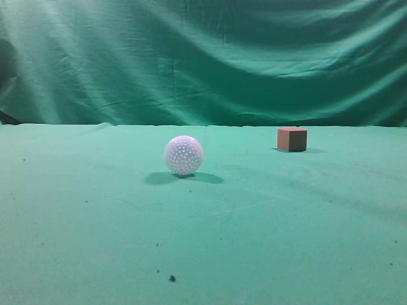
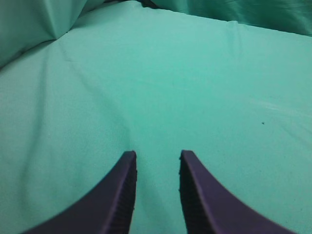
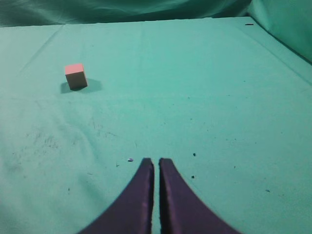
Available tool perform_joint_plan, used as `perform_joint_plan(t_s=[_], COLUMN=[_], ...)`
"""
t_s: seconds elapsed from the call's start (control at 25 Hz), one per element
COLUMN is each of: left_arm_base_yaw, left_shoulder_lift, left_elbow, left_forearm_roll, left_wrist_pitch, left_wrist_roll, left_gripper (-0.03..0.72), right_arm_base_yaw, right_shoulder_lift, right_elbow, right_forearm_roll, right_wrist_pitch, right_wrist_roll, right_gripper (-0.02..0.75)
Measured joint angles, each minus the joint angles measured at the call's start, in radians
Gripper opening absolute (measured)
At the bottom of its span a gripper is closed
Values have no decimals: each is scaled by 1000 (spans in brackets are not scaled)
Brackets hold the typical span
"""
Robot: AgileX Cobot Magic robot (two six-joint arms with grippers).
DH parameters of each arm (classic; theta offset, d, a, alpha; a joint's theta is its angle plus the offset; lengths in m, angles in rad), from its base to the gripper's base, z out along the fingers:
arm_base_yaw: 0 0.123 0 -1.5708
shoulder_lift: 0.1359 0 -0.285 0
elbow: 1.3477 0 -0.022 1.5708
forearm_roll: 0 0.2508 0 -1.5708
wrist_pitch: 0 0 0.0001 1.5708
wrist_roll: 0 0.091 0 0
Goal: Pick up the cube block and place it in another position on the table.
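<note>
The cube block (image 1: 292,138) is small and reddish-brown with a lighter top. It stands on the green table (image 1: 95,222) at the far right. It also shows in the right wrist view (image 3: 76,76), far ahead and to the left of my right gripper (image 3: 156,161). That gripper is shut and empty, its dark fingers nearly touching. My left gripper (image 2: 157,154) is open and empty over bare cloth. The cube does not show in the left wrist view. Neither gripper shows in the exterior view.
A white dimpled ball (image 1: 184,154) sits on the table left of the cube, nearer the middle. A draped green backdrop curtain (image 1: 203,57) hangs behind the table. A few dark specks (image 1: 172,277) lie on the near cloth.
</note>
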Motion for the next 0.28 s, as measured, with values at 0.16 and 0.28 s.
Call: perform_joint_plan(t_s=[0.16,0.28], left_arm_base_yaw=[0,0], left_shoulder_lift=[0,0], left_elbow=[0,0], left_forearm_roll=[0,0], left_wrist_pitch=[0,0], left_wrist_roll=[0,0], left_gripper=[235,235], right_arm_base_yaw=[0,0], right_shoulder_lift=[0,0], right_elbow=[0,0], right_forearm_roll=[0,0], right_wrist_pitch=[0,0], right_wrist_roll=[0,0], right_gripper=[0,0])
